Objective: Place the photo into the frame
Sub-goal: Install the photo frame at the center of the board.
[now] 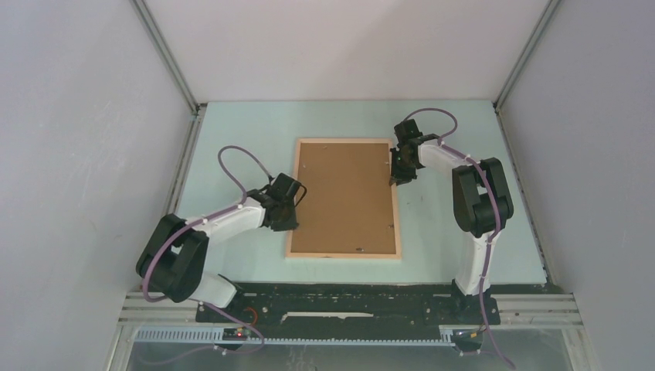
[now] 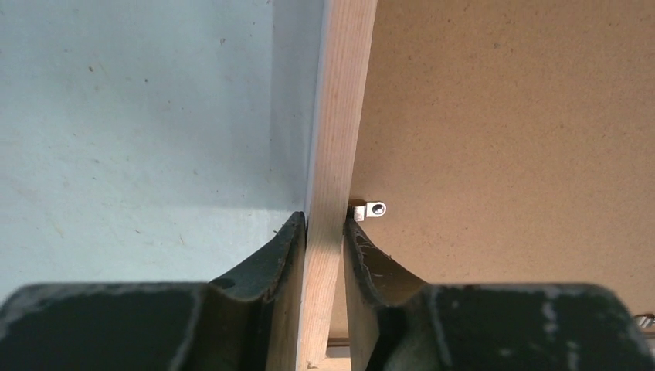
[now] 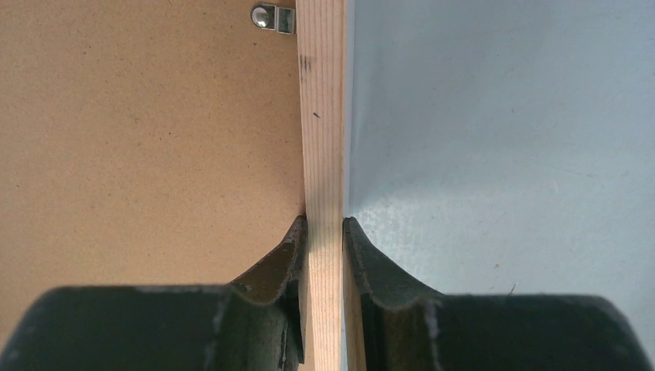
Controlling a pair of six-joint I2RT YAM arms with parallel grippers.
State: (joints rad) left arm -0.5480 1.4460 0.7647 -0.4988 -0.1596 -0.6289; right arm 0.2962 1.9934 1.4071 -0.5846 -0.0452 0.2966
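Observation:
The frame (image 1: 344, 255) lies flat on the table, pale wood face up. Inside it sits the photo (image 1: 344, 197), showing only its brown board back; the printed side is hidden. My left gripper (image 1: 292, 210) is at the frame's left rail, low along its length. In the left wrist view its jaws press both sides of the wooden rail (image 2: 340, 116), so the left gripper (image 2: 324, 224) is shut on it. My right gripper (image 1: 395, 179) is at the right rail, nearer the far end. It is likewise shut on the rail (image 3: 323, 116), as the right gripper (image 3: 324, 224) shows.
Small metal clips (image 2: 372, 209) (image 3: 272, 17) sit on the board (image 2: 502, 116) at the rail's inner edge. The pale green table (image 1: 463, 154) is walled by grey panels left, right and behind. The arms' base rail (image 1: 347, 305) runs along the near edge.

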